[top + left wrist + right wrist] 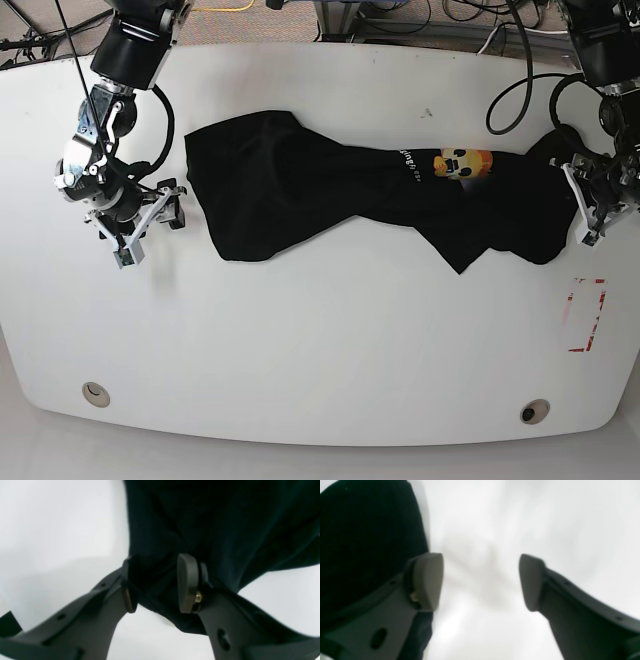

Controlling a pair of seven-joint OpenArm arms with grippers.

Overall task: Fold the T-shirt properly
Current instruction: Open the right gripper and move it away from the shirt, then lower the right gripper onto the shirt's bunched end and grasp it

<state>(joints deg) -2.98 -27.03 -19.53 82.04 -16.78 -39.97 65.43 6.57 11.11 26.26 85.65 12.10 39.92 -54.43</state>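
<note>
White table [320, 340]: oval top, fills most of the base view; all positions below are given relative to it.

T-shirt [300, 180]: black, lying stretched in a long band across the far half of the table, running from near its left side to its right edge in the base view. The left portion is a broad, rumpled mass; the middle narrows; the right portion widens again and drops to a point toward the table's centre. Printed side is up at the right-of-centre part: yellow-orange cartoon face [462, 162] with small white lettering [409, 160] just beside it. Cloth is wrinkled and twisted, not flat.

Left gripper [157, 585]: at the table's right edge in the base view, at the end of the shirt. Left wrist view shows black cloth below the two pads, fingers part open above it; nothing held.

Right gripper [481, 580]: over the table's left side in the base view, just beside the shirt's left edge. Right wrist view shows the fingers spread wide with bare white table between them; nothing held. Black cloth sits behind and beside one finger [427, 580]; contact cannot be judged, view is blurred.

Red rectangle outline [586, 315]: marked on the table near its right edge, nearer the camera than the shirt, apart from it.

Two small round fittings [96, 392], one toward each end of the table's near edge.
</note>
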